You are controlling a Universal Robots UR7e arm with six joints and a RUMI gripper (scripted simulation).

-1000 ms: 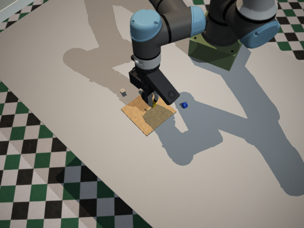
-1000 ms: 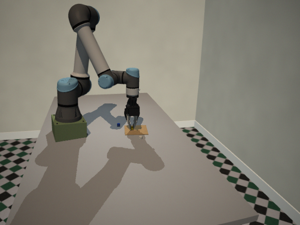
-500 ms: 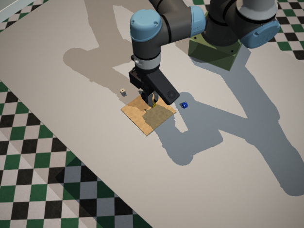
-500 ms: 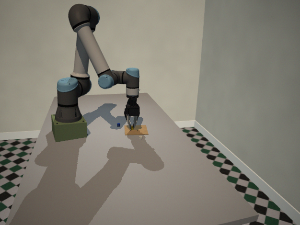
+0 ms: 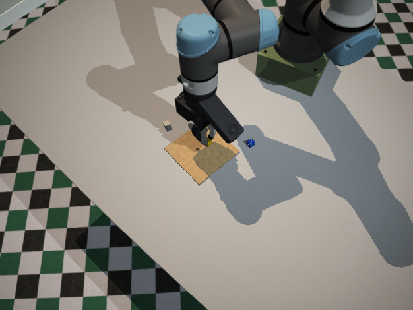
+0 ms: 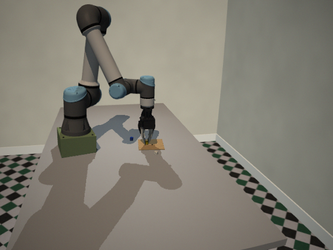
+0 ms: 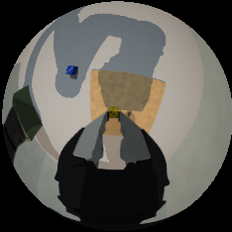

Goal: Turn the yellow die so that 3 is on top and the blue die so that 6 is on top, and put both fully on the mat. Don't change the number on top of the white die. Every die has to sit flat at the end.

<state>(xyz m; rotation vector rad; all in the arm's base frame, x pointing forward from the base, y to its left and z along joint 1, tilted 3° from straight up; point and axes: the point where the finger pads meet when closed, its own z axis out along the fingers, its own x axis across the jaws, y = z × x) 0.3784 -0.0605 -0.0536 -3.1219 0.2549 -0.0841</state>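
The fingers [image 5: 212,132] [image 6: 151,136] grip the yellow die [image 5: 209,142] [image 6: 147,142] [image 7: 113,112] above a pale table [image 5: 283,240] [image 6: 188,209] [image 7: 183,74] beside green-black-white checkered flooring [image 5: 56,216] [image 6: 242,183].

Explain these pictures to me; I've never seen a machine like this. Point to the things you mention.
This is a robot arm with six joints, bolted to a green block [image 5: 283,73] [image 6: 77,146] on a table. It ends in a two-jaw gripper [image 5: 206,136] [image 6: 147,142] [image 7: 113,111].

The top picture looks down from above, the exterior one looks along the table, and the round wrist one looks past the jaws.

The jaws are closed on a yellow die [image 5: 209,142] [image 6: 147,142] [image 7: 113,112], over a square tan mat [image 5: 199,173] [image 6: 158,147] [image 7: 154,101]. A blue die [image 5: 251,142] [image 6: 131,139] [image 7: 71,69] and a white die [image 5: 166,124] [image 6: 156,152] lie off the mat, on different sides.
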